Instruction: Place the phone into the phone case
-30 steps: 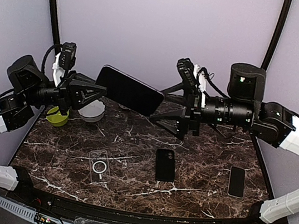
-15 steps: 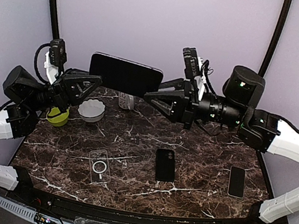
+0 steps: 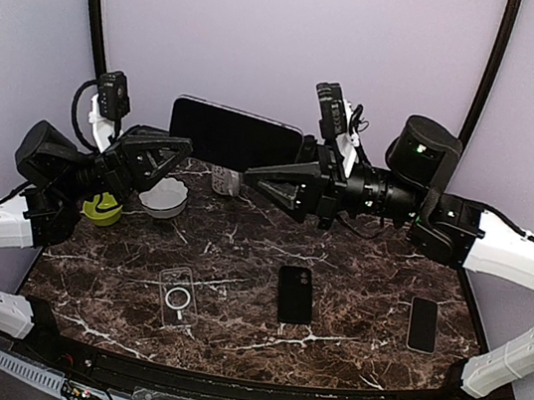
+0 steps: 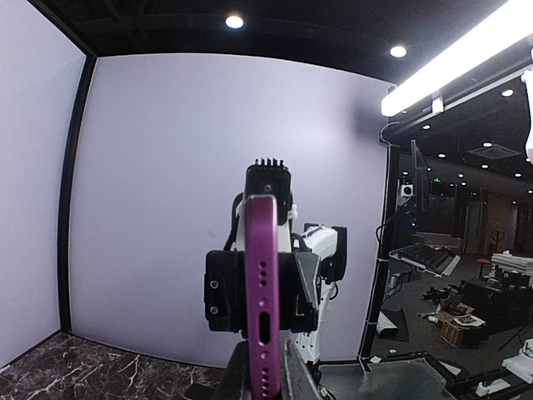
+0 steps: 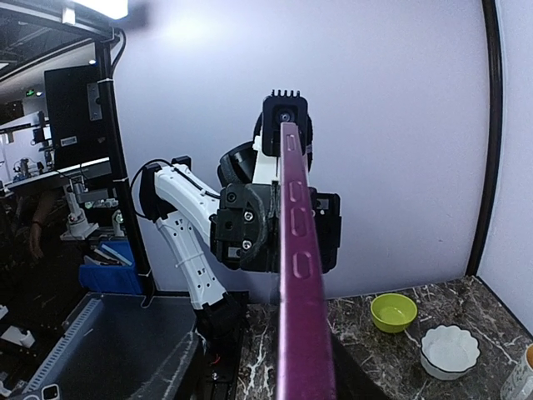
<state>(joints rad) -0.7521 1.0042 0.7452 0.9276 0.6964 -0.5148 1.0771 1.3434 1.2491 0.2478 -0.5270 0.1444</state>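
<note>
A black phone with a purple rim (image 3: 236, 137) is held level in the air above the back of the table, screen facing the top camera. My left gripper (image 3: 176, 151) is shut on its left end and my right gripper (image 3: 263, 175) is half open around its right end. In the left wrist view the phone's purple edge (image 4: 261, 275) stands upright between my fingers (image 4: 265, 371). In the right wrist view the edge (image 5: 298, 250) rises from my gripper (image 5: 305, 379). The clear phone case (image 3: 176, 296) with a white ring lies flat on the table, front left, below the arms.
Two other black phones lie on the marble table, one at the centre (image 3: 294, 294) and one at the right (image 3: 421, 324). A green bowl (image 3: 102, 207), a white bowl (image 3: 161, 199) and a small cup (image 3: 224, 183) stand at the back left.
The held phone has risen and turned from tilted to level. Both arms lifted with it, and the right arm reached further left.
</note>
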